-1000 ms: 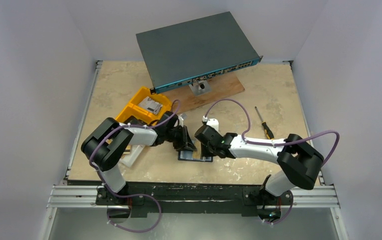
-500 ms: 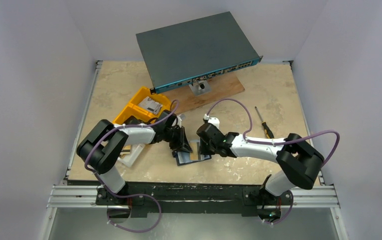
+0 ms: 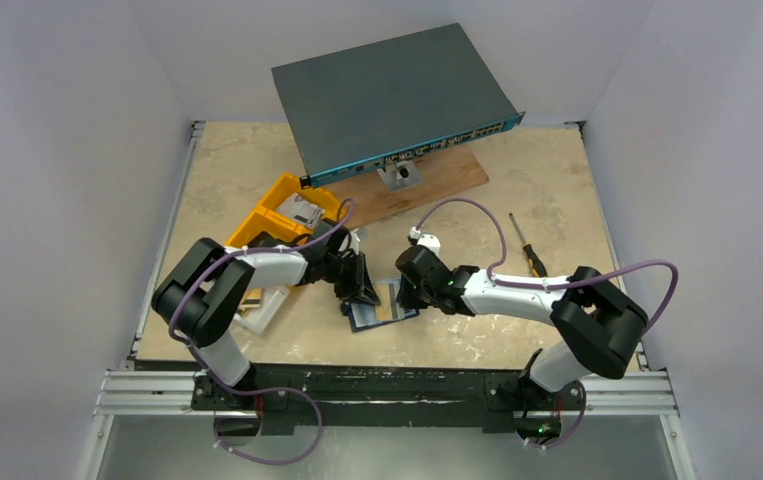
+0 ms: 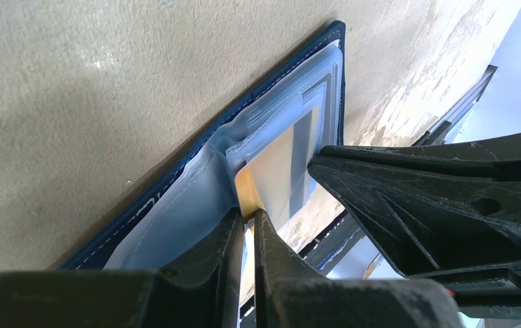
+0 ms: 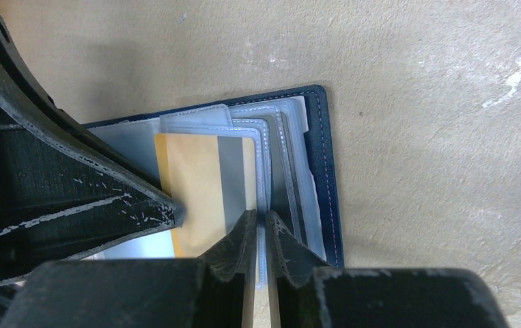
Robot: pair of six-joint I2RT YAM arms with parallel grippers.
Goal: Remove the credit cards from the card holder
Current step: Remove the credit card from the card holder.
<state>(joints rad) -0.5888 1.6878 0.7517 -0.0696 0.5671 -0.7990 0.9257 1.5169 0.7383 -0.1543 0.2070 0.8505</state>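
The navy card holder (image 3: 375,318) lies open on the table between both arms, its clear sleeves (image 5: 288,164) fanned out. A credit card (image 5: 199,191) with an orange-yellow patch and a grey stripe sticks partly out of one sleeve. My left gripper (image 4: 246,217) is shut on that credit card (image 4: 281,164) at its yellow corner. My right gripper (image 5: 261,217) is shut on the stitched edge of a clear sleeve just right of the card. In the top view the left gripper (image 3: 365,293) and right gripper (image 3: 405,295) nearly touch over the holder.
Yellow bins (image 3: 282,215) stand behind the left arm, with a white object (image 3: 267,305) beside it. A grey network switch (image 3: 392,95) leans on a wooden board (image 3: 437,180) at the back. A screwdriver (image 3: 529,250) lies to the right.
The right gripper's jaws have closed onto a sleeve edge. The left gripper and the card holder shifted slightly left, and the holder turned a little.
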